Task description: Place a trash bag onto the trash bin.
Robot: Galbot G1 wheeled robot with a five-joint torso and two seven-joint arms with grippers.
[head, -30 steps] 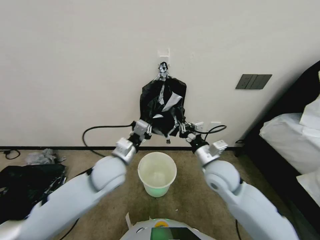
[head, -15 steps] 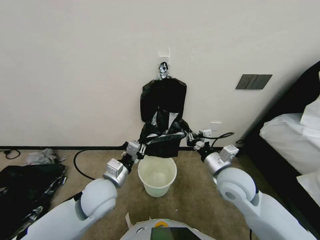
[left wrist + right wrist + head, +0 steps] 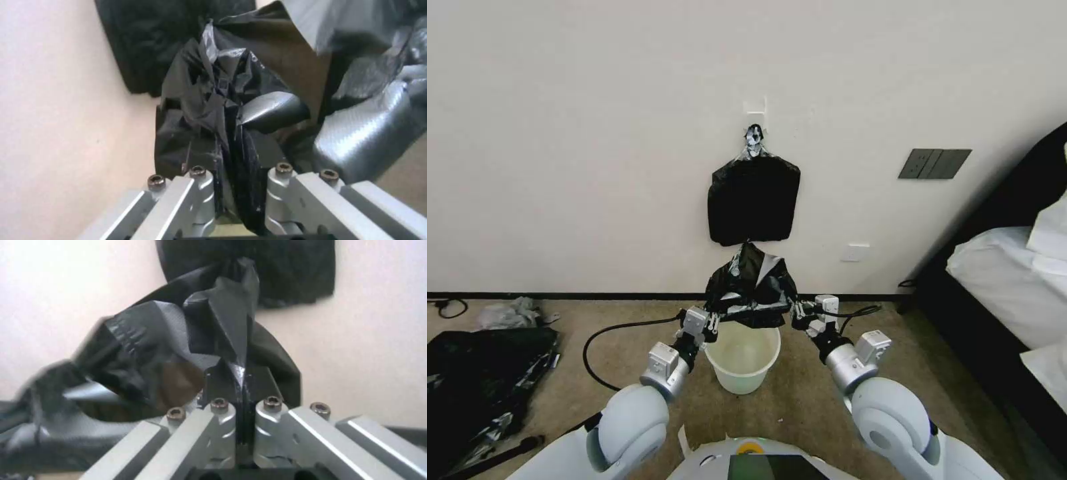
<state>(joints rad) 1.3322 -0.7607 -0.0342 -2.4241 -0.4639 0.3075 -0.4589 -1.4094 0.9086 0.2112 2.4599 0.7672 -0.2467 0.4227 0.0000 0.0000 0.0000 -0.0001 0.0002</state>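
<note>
lowered since before, trash bag (image 3: 752, 288) hangs over trash bin (image 3: 742, 363), left tool (image 3: 715, 316) and right tool (image 3: 794, 313) clenching its edges.

A plain off-white wall (image 3: 594, 133) is filling most of the head view, meeting tan carpet (image 3: 800, 393) at a dark baseboard (image 3: 527, 295). A dark grey switch plate (image 3: 934, 163) is sitting on the wall toward the right. White bedding (image 3: 1014, 267) is lying at the right edge. Even, soft light is falling across the room.
</note>
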